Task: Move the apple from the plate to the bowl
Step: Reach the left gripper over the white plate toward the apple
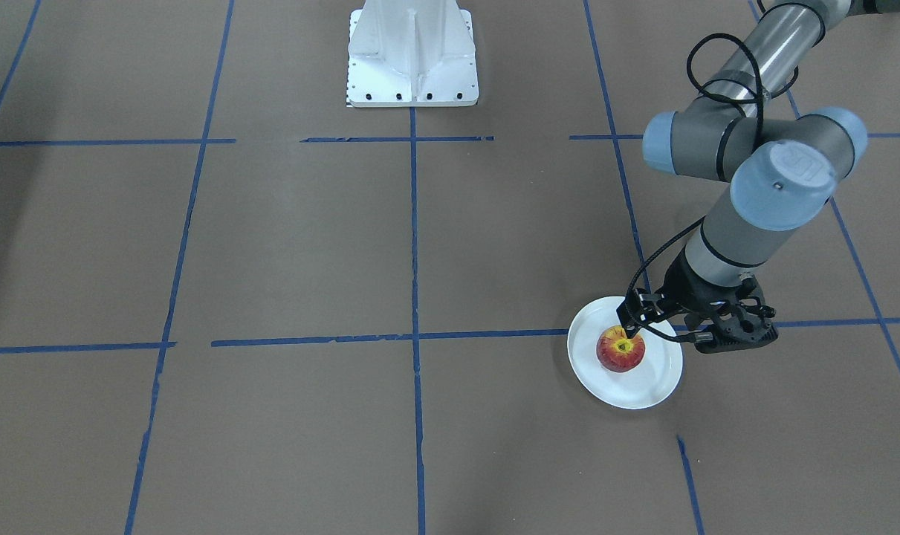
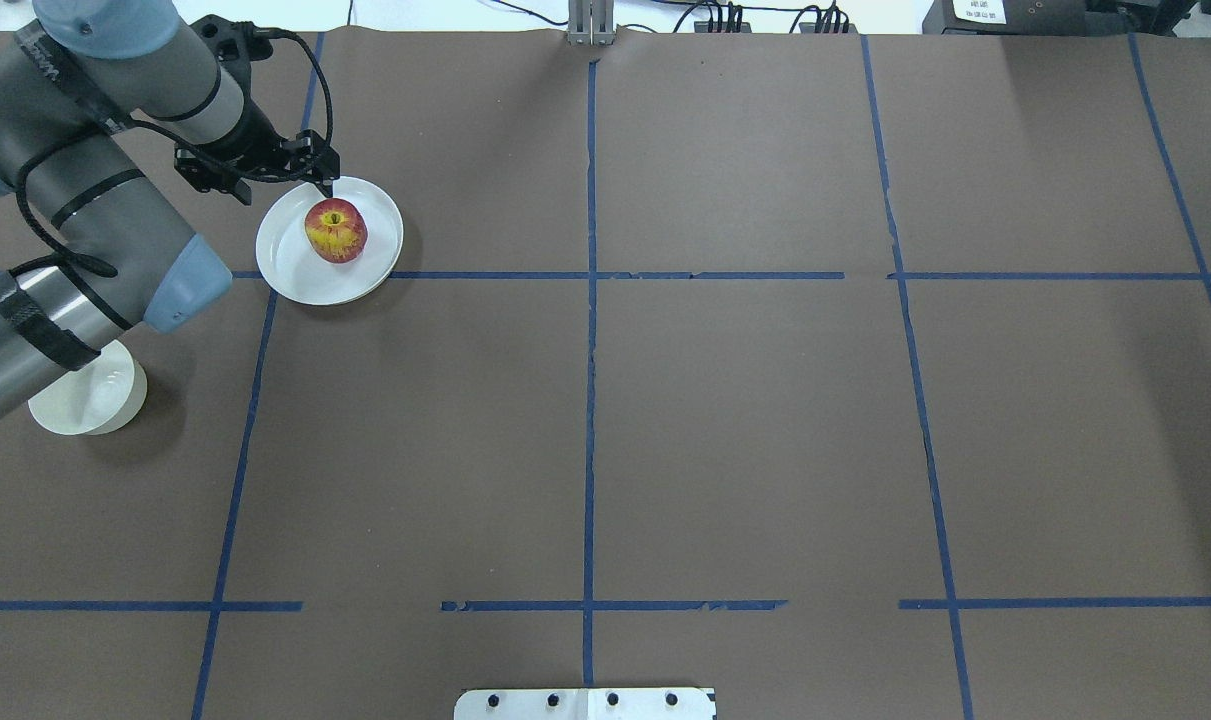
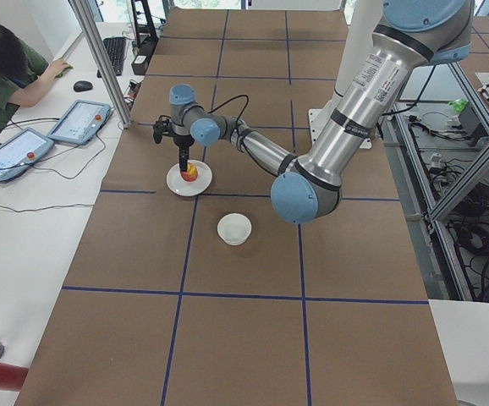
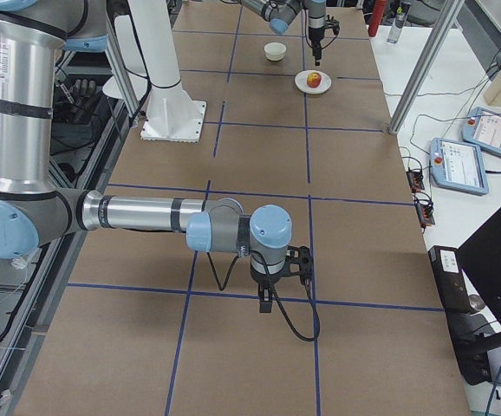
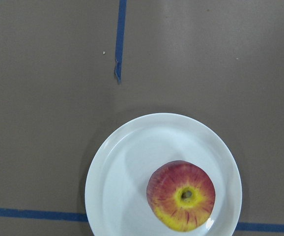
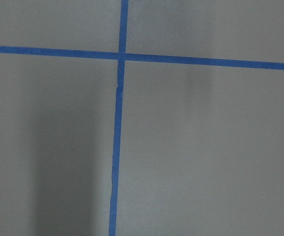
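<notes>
The red apple [image 2: 336, 230] with a yellow patch round its stem sits on the flat white plate [image 2: 295, 270] at the far left of the table. My left gripper [image 2: 325, 186] hovers just over the plate's far rim, above the apple, and its fingers are open and empty. The left wrist view shows the apple [image 5: 181, 201] on the plate [image 5: 122, 172] but no fingers. The small white bowl [image 2: 87, 400] stands nearer the robot, partly hidden under the left arm. My right gripper [image 4: 266, 303] points down over bare table, and I cannot tell if it is open.
The brown table cover carries a grid of blue tape lines [image 2: 590, 300]. The robot's white base [image 1: 412, 59] stands at the table's near edge. An operator [image 3: 8, 63] sits at a side desk with tablets.
</notes>
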Robot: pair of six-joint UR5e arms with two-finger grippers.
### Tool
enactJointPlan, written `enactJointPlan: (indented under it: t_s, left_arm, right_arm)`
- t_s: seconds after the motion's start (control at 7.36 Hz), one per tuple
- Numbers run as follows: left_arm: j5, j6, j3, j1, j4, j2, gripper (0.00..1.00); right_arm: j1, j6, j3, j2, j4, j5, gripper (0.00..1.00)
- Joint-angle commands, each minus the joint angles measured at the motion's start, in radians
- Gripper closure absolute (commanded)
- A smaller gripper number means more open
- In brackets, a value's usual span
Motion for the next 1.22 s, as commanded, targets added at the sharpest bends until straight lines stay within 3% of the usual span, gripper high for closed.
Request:
enactJointPlan:
  t_s: [0.0, 0.27, 1.09]
  left_arm:
    - [0.020, -0.034, 0.033, 0.044, -0.006, -0.013, 0.00]
    - [0.033, -0.054, 0.043, 0.060, -0.007, -0.024, 0.00]
    - [0.080, -0.082, 0.192, 0.077, -0.196, -0.042, 0.00]
  right_arm:
    - [0.000, 0.000, 0.000, 0.000, 0.000, 0.000, 0.00]
    - [0.000, 0.000, 0.000, 0.000, 0.000, 0.002, 0.00]
    - [0.000, 0.000, 0.000, 0.000, 0.000, 0.000, 0.00]
